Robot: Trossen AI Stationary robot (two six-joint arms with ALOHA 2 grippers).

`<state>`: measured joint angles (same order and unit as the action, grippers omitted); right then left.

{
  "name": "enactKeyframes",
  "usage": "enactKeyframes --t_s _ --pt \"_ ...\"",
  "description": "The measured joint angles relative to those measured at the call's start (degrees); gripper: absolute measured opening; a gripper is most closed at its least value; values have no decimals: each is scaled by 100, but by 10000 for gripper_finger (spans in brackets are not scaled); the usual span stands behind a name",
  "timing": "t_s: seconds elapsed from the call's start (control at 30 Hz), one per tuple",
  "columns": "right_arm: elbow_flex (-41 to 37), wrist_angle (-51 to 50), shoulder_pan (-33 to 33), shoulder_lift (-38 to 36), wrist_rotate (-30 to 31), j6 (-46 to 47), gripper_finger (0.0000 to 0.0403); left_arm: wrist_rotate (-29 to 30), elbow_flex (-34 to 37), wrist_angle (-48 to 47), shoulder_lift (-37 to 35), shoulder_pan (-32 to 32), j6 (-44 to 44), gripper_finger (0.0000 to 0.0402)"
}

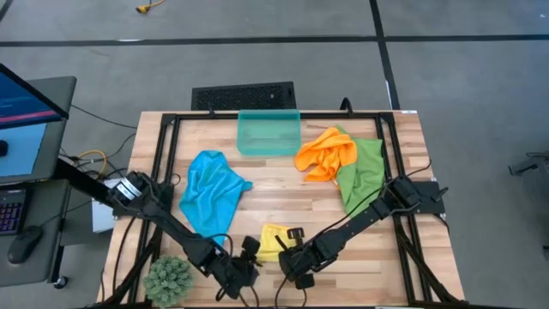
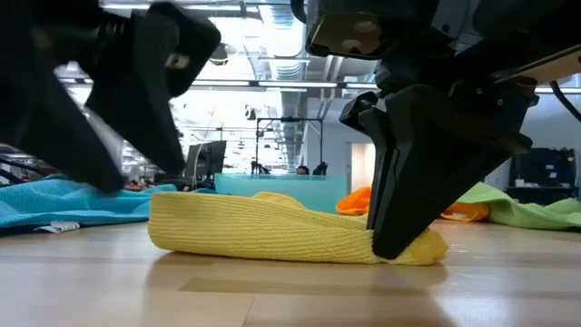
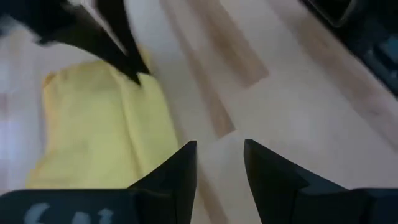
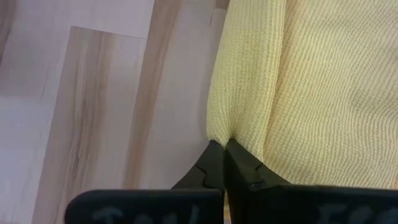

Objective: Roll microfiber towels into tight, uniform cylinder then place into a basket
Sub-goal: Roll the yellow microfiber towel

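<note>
Plant: small spiky green potted plant at the near left corner of the pale wooden slatted table. Beside it, left gripper low over the boards, just left of the yellow ribbed microfiber towel; dark fingers apart with bare wood between them, holding nothing. Farther back on the left, bright blue microfiber towel lying crumpled. At the far middle edge, small rectangular translucent teal-green plastic basket, nothing visible inside, with a black grated rectangle on the floor just beyond the table. In the near middle, the yellow towel bunched into a low, loose, flattish fold rather than a cylinder. Right gripper pressed together on that towel's edge, pinching a thin fold of cloth against the table. Farther right and back, orange microfiber towel heaped, overlapping the green microfiber towel spread beside it.

Judged step: forming the first roll, yellow cloth only partly gathered, nothing yet in the basket. Probable next need: pinned edge drawn over and turned tightly, free left fingers brought in to steady the opposite end so the roll stays even; risk of the loose fold slumping open.

No brand or readable writing anywhere; only faint unreadable marks on the wrist housings.
</note>
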<state>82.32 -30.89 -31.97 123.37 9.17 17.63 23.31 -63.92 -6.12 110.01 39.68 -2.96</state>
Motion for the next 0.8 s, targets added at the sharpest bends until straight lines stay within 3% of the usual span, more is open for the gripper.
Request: enactKeyframes --t_s 0.2,0.4,0.63,0.8 --pt "0 -4 0 0 -11 2 10 426 -2 -98 84 -188 -74 126" --pt "0 0 0 0 -9 9 13 -18 -2 -155 84 -393 -47 126" --pt "0 0 -2 0 -11 11 12 562 -2 -147 67 -203 192 126" --pt "0 0 0 0 -11 12 12 535 -4 -3 67 -74 277 126"
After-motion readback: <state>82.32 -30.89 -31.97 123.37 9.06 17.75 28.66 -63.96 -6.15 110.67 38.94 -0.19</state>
